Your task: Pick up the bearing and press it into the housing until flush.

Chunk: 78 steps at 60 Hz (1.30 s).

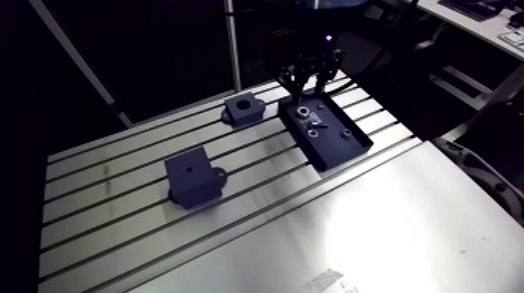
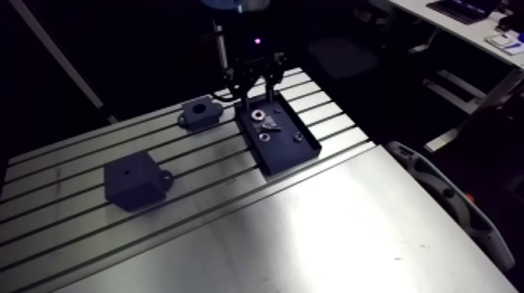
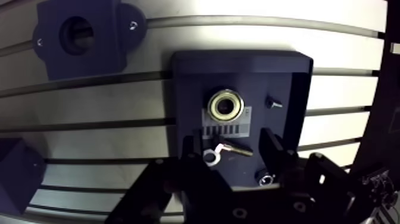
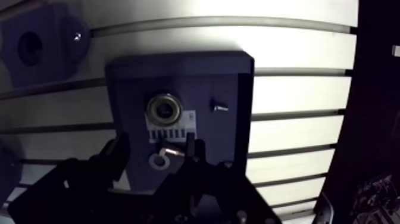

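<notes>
Wrist view: fingers point(image 3: 272, 146) spread, holding nothing, over dark tray point(image 3: 184, 77) near far edge of table point(image 3: 333, 36); bearing point(image 3: 225, 105) lies in tray just ahead of fingers; housing point(image 3: 77, 37) stands beside tray, apart.

The body of the gripper point(image 3: 231, 143) covers the near end of the tray point(image 3: 190, 77) in the wrist view, and 1 small part point(image 3: 263, 176) beside a jaw is half hidden there, too dark for me to name. The housing point(image 3: 77, 36) is cut off by the frame's edge, and so is the dark block point(image 3: 15, 176). In the arm view the small bits point(image 1: 316, 123) in the tray are too tiny to tell apart.
</notes>
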Motion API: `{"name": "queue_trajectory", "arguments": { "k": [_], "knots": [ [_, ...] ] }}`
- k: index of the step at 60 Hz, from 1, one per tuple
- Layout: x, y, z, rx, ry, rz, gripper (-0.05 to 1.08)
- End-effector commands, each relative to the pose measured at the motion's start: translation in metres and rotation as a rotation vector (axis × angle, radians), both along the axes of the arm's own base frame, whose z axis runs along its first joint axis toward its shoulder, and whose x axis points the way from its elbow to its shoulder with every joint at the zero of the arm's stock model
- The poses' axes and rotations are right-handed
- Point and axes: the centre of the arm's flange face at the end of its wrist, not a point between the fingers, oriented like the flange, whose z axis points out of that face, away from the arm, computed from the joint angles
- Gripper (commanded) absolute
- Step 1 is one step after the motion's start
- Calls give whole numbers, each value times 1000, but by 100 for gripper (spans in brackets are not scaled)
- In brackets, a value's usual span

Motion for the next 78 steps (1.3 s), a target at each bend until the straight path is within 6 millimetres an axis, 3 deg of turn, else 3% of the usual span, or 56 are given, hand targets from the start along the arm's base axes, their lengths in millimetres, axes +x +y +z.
{"name": "queue_trajectory", "arguments": {
  "k": [1, 78],
  "knots": [
    [1, 6, -8, -4, -6, -9, 41],
    [-8, -3, -37, -6, -17, -4, 42]
  ]
}}
